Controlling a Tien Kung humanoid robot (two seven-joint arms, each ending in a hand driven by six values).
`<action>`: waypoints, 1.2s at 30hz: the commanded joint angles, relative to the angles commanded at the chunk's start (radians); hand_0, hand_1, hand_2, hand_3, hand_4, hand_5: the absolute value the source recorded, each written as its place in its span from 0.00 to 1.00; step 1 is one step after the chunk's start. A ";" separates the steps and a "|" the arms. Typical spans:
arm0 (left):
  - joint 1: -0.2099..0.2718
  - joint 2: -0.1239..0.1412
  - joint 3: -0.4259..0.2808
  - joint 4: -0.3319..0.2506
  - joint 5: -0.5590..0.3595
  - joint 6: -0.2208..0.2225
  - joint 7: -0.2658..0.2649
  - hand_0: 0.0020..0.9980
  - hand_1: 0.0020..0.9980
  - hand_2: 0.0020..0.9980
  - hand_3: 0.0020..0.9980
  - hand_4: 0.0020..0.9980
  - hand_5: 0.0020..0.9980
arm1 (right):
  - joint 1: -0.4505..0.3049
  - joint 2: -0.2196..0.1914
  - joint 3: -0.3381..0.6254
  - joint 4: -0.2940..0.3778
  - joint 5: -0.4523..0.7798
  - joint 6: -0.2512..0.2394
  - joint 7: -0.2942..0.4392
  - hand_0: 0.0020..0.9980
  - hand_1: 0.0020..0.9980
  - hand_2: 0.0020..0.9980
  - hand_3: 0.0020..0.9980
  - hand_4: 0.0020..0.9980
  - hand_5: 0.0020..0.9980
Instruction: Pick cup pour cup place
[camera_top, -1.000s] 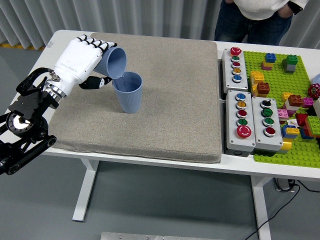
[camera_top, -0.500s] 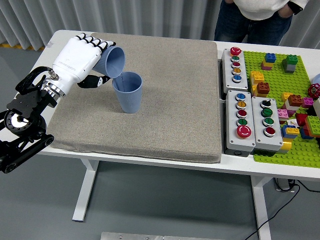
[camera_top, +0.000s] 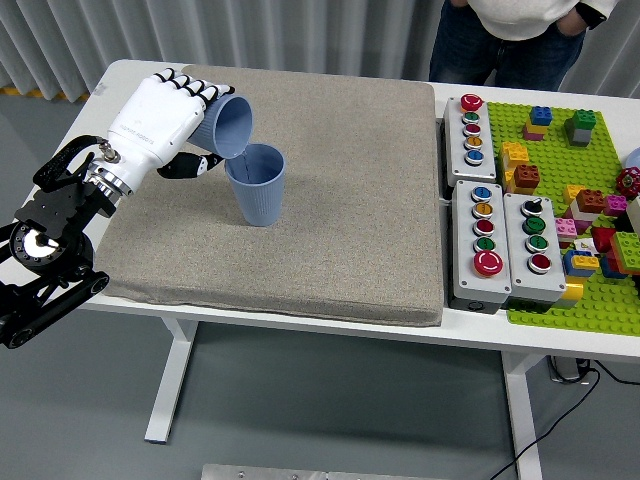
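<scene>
Above the standing cup (camera_top: 258, 187), left hand (camera_top: 160, 118) tips another cup (camera_top: 228, 124) (mouth down).

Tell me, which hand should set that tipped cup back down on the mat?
Probably the left hand. It already grips the tilted blue cup, whose mouth is tipped over the upright blue cup on the grey mat. No right hand shows in the picture.

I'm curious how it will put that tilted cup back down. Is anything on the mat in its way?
Nothing visible blocks it. The left hand holds the tilted cup over the standing cup; the grey mat around them is bare.
</scene>
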 joint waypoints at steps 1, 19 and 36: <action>-0.001 0.000 0.000 -0.001 0.000 -0.001 0.001 0.69 0.64 0.66 0.60 0.51 0.00 | 0.000 0.000 -0.001 0.000 0.001 0.000 0.000 0.70 0.70 0.63 0.62 0.21 0.40; -0.009 0.004 0.005 -0.011 0.000 -0.011 0.000 0.69 0.63 0.66 0.60 0.51 0.00 | 0.006 0.000 -0.010 0.000 0.011 -0.001 0.000 0.70 0.70 0.63 0.62 0.21 0.39; -0.025 0.007 0.020 -0.020 0.000 -0.007 0.017 0.69 0.63 0.66 0.59 0.51 0.00 | 0.008 0.000 -0.009 0.000 0.013 -0.002 0.001 0.70 0.70 0.63 0.62 0.21 0.39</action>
